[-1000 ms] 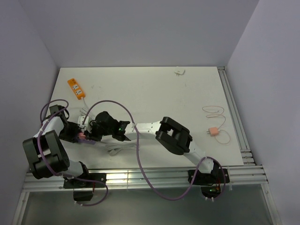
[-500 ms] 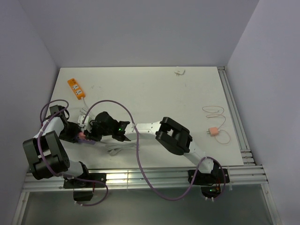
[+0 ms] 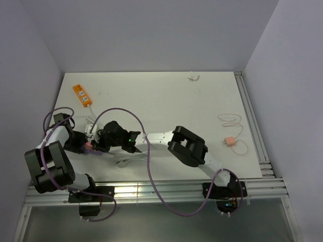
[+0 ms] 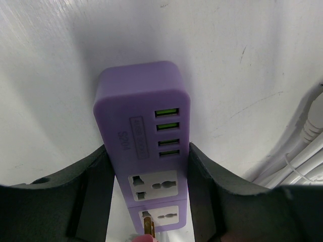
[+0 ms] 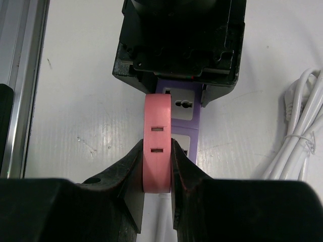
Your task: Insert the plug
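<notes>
- Plug (image 5: 157, 141): a smooth salmon-pink plastic block with rounded ends, pinched between the black fingers of my right gripper (image 5: 157, 161), low on the left side of the table (image 3: 166, 96).
- Its long axis runs in line with the lilac power strip (image 4: 141, 106) beneath it. The narrow face turned toward my right wrist camera carries two small slots.
- It sits toward one long edge of the strip rather than centred.
- My left gripper (image 4: 149, 194) is clamped across the strip, one finger against each long side.
- The strip is matte purple with rounded corners, four green USB ports and white socket panels.
- Only the left wrist view shows a brass prong (image 4: 147, 226) at the nearest socket, with a sliver of pink behind it. I cannot tell how deep it sits.
- Only the top view shows the orange power strip (image 3: 82, 95) far left, and a second small pink block with a thin looped cord (image 3: 229, 141) well apart on the right.
- A tied white cable bundle (image 5: 298, 131) lies beside the strip.
</notes>
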You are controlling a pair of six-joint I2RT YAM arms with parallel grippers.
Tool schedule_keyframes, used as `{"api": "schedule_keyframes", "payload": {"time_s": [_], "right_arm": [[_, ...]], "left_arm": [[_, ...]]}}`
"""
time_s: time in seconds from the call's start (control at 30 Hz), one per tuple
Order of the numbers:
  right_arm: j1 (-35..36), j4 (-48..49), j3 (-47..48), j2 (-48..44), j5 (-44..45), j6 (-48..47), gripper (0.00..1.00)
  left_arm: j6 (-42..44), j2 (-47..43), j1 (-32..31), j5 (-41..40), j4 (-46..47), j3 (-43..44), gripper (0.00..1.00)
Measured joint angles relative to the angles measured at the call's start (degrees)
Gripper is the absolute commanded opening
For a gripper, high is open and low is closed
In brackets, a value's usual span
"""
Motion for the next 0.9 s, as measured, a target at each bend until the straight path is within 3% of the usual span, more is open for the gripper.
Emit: {"api": "schedule_keyframes", "payload": {"time_s": [0.9], "right_arm": [[-0.9, -0.6, -0.6, -0.5, -1.8, 1.3, 0.0]], "left_arm": [[-0.8, -0.1, -0.3, 0.6, 0.2, -0.7, 0.0]]}}
